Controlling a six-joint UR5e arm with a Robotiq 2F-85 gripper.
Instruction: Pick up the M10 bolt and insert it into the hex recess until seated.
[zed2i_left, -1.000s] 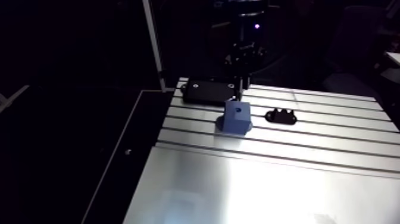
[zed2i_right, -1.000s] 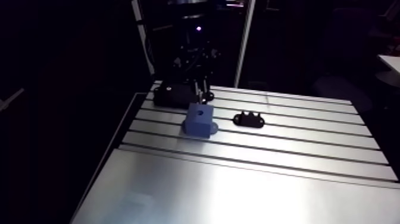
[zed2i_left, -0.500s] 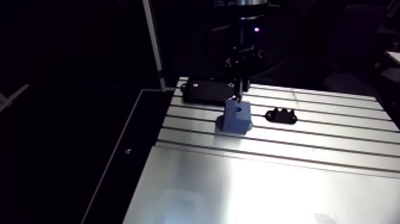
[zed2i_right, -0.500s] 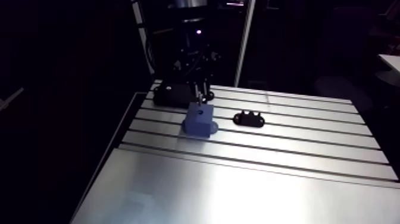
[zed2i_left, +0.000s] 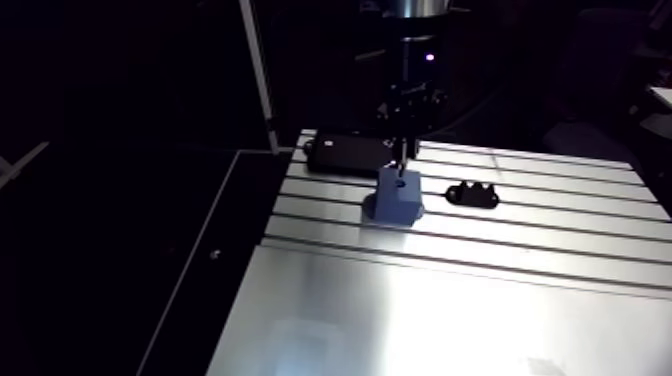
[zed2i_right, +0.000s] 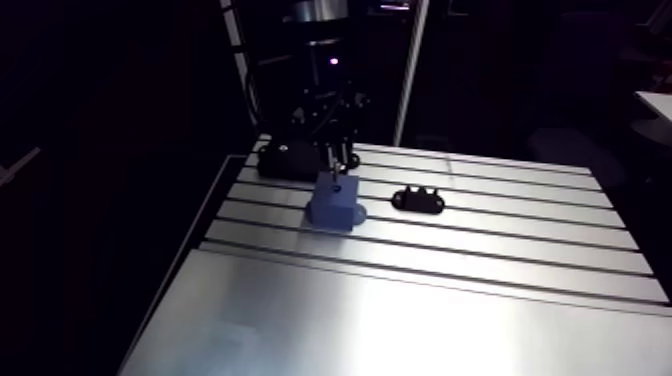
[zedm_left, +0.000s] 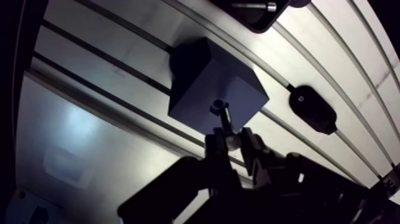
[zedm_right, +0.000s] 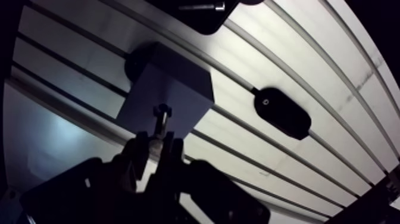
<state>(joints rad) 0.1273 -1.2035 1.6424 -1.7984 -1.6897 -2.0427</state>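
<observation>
Wrist view: fingers (zedm_left: 214, 152) tight on bolt (zedm_left: 225, 123)

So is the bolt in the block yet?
Not seated: the gripper grips the bolt, its shank showing above the blue block. Whether its head has entered, cannot tell.

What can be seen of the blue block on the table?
The blue block is a matte, plastic-looking cube with a wider foot. It stands upright on the slotted table. The M10 bolt, clamped in the gripper, hangs head down at its top face; contact cannot be told.
</observation>
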